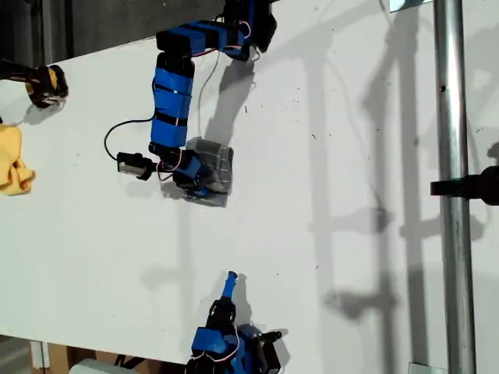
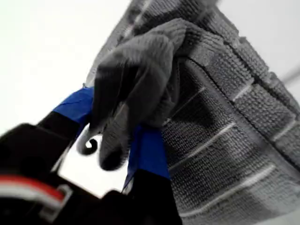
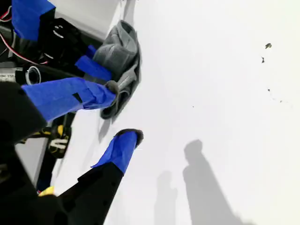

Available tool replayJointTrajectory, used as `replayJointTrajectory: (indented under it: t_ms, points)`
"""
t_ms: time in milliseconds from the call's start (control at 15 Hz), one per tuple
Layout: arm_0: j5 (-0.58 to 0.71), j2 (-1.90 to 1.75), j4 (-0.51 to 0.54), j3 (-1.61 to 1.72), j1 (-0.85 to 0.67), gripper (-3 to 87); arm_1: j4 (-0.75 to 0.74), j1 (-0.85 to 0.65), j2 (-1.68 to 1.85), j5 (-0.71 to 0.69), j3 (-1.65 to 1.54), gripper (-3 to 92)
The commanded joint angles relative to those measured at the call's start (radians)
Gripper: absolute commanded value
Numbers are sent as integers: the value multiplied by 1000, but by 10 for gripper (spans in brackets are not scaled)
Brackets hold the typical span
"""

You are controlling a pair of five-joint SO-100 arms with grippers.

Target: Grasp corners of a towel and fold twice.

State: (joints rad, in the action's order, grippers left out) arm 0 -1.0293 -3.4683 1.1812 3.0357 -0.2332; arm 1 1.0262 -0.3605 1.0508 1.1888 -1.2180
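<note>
The towel (image 1: pixel 219 163), grey with thin white stripes, lies folded into a small thick pad on the white table (image 1: pixel 351 156). In the exterior view an arm reaches down from the top, and my first gripper (image 1: pixel 192 178) is at the pad's left edge. My first gripper (image 2: pixel 115 136) is shut on a bunched flap of the towel (image 2: pixel 225 140), lifted off the layers. I cannot tell whether that flap is one of the corners. My second gripper (image 1: pixel 231 277) stands near the exterior view's bottom edge, apart from the cloth. My second gripper (image 3: pixel 124 111) is open and empty, with the towel (image 3: pixel 123 51) farther off.
A yellow cloth (image 1: pixel 14 160) lies at the exterior view's left edge, with a black-and-yellow object (image 1: pixel 47 84) above it. A metal pole (image 1: pixel 451 117) with a black clamp (image 1: pixel 468 187) runs down the exterior view's right side. A black cable (image 1: pixel 117 132) loops beside the first arm.
</note>
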Motion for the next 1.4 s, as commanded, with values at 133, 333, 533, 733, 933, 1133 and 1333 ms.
replayJointTrajectory:
  t_ms: [133, 333, 533, 733, 933, 1133, 1333]
  points:
    - [-11, -6, -14, -49, 2, 144, -3, -40, 187, -58, 72, 370]
    - [-12, -6, -14, -55, 6, 142, -107, -57, 301, -114, 44, 414]
    - [-23, -6, -8, -57, 3, 148, -164, -78, 511, -169, -61, 422]
    - [-57, -8, 35, -52, -5, 129, 60, -115, 907, -58, -433, 90]
    - [6, -9, -63, 3, 12, 73, 252, -57, 1431, 192, -960, 22]
    - [-18, -9, -97, 52, 8, -24, 196, 147, 1767, 486, -1439, 19]
    - [-72, -8, -109, 81, 43, -24, 316, 190, 2088, 538, -1660, -1]
